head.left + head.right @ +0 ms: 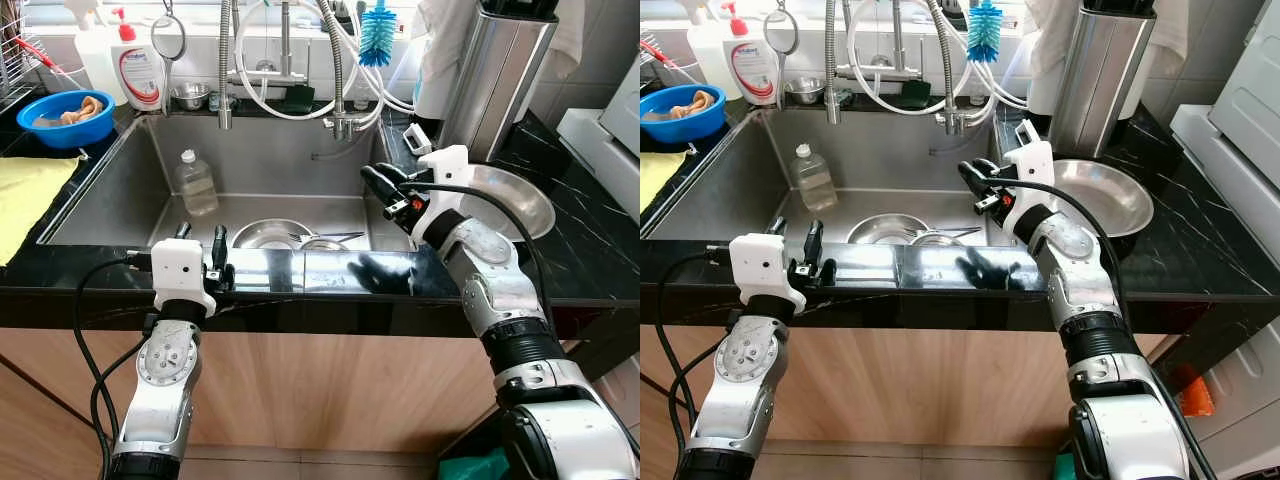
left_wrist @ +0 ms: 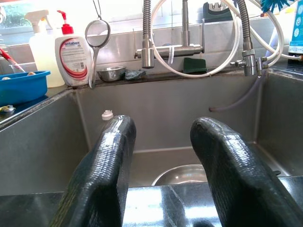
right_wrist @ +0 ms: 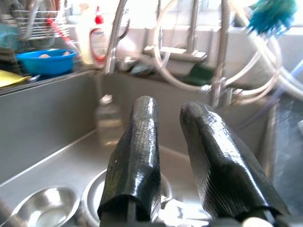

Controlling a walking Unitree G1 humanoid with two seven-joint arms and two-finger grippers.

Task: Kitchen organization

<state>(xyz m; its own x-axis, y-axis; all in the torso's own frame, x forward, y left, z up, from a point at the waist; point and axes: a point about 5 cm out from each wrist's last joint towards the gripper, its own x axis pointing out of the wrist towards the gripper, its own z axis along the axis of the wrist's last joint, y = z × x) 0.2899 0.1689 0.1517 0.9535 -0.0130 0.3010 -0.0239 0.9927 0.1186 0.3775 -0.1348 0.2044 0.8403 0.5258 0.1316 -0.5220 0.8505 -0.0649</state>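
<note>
Steel sink [image 1: 120, 195] with both grippers poised at its edges, nothing grasped.

We see the right gripper [image 1: 385, 190] over the basin's right side, fingers parted and empty; the steel bowls [image 1: 272, 234] lie below it and toward the robot's left, nearer this arm. The left gripper [image 1: 200, 245], likewise spread and empty, hovers at the front rim. The clear bottle [image 1: 195, 183] stands upright, long axis vertical, at the basin's back left. The left wrist view adds a hanging strainer [image 2: 97, 35]; the right eye view shows the pan [image 1: 1102, 195] on the counter more fully.
</note>
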